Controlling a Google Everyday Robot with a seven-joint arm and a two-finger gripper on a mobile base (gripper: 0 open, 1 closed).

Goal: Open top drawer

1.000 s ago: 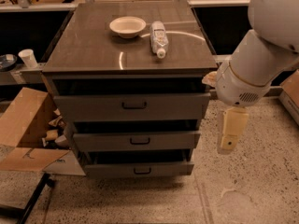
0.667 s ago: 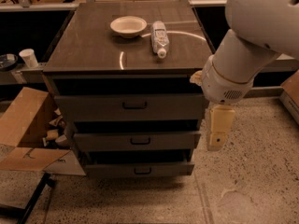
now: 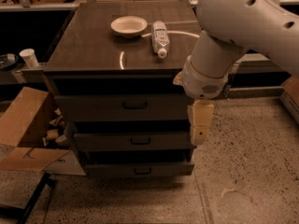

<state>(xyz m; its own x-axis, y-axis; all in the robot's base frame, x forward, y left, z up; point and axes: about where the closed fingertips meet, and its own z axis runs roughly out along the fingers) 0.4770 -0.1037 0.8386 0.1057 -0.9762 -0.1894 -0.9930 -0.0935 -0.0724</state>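
Note:
The top drawer (image 3: 93, 108) is the wide dark front just under the cabinet top, with a small black bar handle (image 3: 135, 105) at its centre. It stands partly open. My gripper (image 3: 200, 127) hangs pointing down at the cabinet's right front corner, level with the lower edge of the top drawer and to the right of the handle. My big white arm (image 3: 233, 27) covers the cabinet's right side and the drawer's right end.
Two shorter drawers (image 3: 133, 141) (image 3: 140, 169) lie below. A white bowl (image 3: 129, 26) and a lying plastic bottle (image 3: 160, 38) rest on the cabinet top. An open cardboard box (image 3: 28, 129) stands on the floor left. A white cup (image 3: 29, 57) is at far left.
My arm and gripper have moved left, from out beside the cabinet to its right front corner. The drawers have not moved.

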